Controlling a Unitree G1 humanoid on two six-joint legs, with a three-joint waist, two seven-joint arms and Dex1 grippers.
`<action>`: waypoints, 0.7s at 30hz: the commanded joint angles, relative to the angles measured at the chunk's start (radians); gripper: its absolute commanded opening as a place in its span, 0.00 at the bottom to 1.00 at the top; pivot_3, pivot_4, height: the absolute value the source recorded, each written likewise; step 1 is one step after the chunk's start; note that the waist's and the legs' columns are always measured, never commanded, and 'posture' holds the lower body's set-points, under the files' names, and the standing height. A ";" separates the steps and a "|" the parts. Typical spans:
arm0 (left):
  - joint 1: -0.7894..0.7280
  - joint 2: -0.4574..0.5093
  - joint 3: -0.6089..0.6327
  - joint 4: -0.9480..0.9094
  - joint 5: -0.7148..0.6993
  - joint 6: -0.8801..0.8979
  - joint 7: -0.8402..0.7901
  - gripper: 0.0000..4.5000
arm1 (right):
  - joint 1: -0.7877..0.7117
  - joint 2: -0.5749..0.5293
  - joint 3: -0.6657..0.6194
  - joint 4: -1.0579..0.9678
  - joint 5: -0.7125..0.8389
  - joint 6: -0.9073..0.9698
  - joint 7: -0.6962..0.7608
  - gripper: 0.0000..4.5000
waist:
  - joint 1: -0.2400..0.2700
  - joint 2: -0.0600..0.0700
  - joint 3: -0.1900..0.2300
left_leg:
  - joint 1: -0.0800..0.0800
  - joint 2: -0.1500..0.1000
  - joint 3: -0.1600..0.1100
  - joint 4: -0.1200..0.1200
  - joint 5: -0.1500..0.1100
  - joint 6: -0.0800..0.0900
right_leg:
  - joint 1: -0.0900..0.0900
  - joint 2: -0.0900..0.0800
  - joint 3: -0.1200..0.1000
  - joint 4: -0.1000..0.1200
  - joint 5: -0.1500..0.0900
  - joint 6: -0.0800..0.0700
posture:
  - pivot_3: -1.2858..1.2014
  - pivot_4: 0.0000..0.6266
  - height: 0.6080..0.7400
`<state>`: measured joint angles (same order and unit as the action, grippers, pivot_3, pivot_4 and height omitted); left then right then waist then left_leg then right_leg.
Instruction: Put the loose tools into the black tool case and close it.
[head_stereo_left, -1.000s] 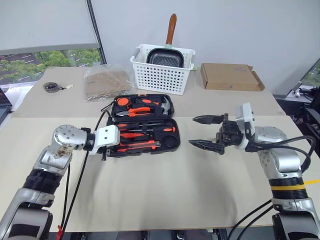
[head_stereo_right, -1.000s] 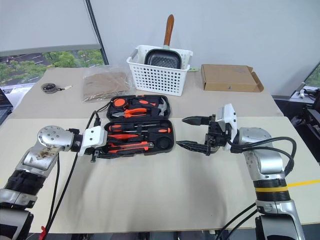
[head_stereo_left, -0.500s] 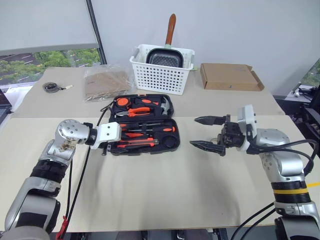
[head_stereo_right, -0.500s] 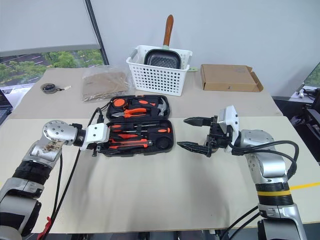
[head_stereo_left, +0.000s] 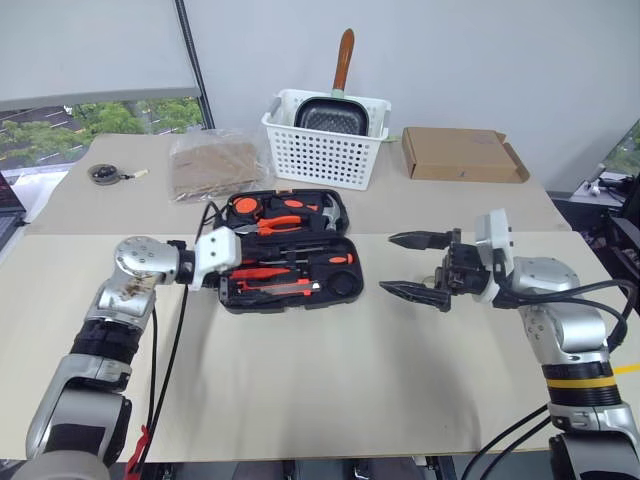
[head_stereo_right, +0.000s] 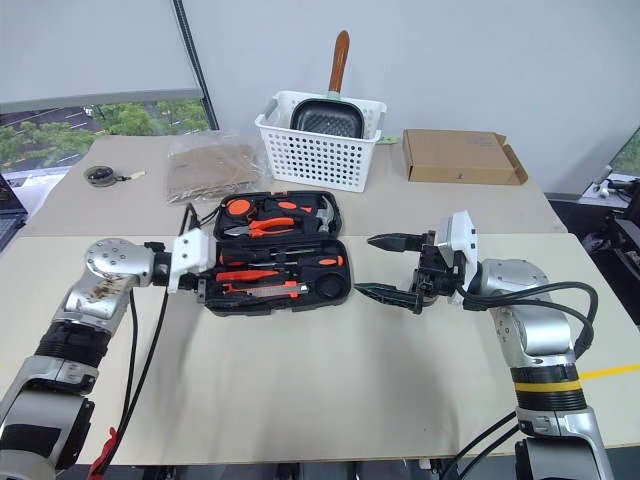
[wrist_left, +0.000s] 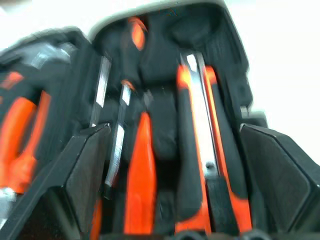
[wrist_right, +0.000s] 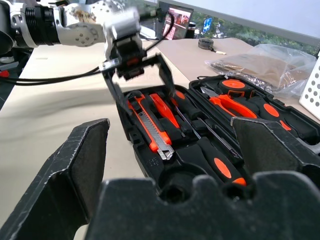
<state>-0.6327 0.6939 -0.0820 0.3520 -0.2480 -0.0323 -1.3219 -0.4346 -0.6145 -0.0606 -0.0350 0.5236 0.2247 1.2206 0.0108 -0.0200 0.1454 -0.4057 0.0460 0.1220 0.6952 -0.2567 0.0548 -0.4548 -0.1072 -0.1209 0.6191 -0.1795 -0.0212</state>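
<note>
A: Head views. I have the black hinged moulded-plastic tool case (head_stereo_left: 287, 252) lying open at table centre, its lid half toward twelve o'clock; orange-and-black tools sit in both halves. My left gripper (head_stereo_right: 205, 288) hangs at the case's nine o'clock end, above the near half. My right gripper (head_stereo_left: 412, 266) hovers at three o'clock, apart from the case, fingers spread and empty.

B: Left wrist view?

A: The left fingers (wrist_left: 80, 175) stand wide apart, grasping nothing, straddling the orange-and-black utility knife (wrist_left: 200, 150) and a screwdriver shaft (wrist_left: 116, 145) in their recesses.

B: Right wrist view?

A: It confirms both: left gripper released over the near half, knife (wrist_right: 150, 127) seated.

B: Risks?

A: I judge two. A fingertip could snag a handle and unseat a tool. Also, a proud tool would block the lid, and a one-sided push could slide the case across the beige tabletop (head_stereo_left: 330, 370).
</note>
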 joint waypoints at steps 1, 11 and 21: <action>0.015 -0.006 0.075 -0.119 -0.124 0.131 0.014 0.94 | -0.010 -0.005 -0.014 -0.021 0.005 -0.025 0.004 1.00 | 0.000 0.000 0.000 | 0.000 0.000 0.000 0.000 0.000 0.000 | 0.000 0.000 0.000 0.000 0.000 0.000 | 0.52 0.24 0.70; 0.017 -0.113 -0.046 0.014 0.006 0.020 0.014 0.26 | -0.049 0.005 0.008 -0.006 0.000 -0.026 0.007 1.00 | 0.001 0.000 0.000 | 0.002 0.000 -0.001 0.003 0.001 -0.002 | 0.001 0.000 0.001 0.005 0.000 0.000 | 0.52 0.24 0.70; -0.081 -0.180 -0.067 0.363 0.092 -0.131 0.015 0.01 | -0.030 -0.003 -0.001 -0.036 0.005 -0.017 -0.003 1.00 | 0.006 0.000 0.000 | 0.002 -0.001 -0.001 0.003 0.001 -0.001 | 0.001 -0.001 0.000 0.005 0.000 0.000 | 0.52 0.24 0.70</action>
<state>-0.6918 0.5225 -0.1728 0.6639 -0.1534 -0.1516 -1.3298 -0.4602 -0.6085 -0.0456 -0.0323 0.5210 0.2196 1.2202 0.0169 -0.0196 0.1451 -0.4039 0.0452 0.1211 0.6986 -0.2551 0.0540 -0.4537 -0.1083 -0.1207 0.6247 -0.1798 -0.0211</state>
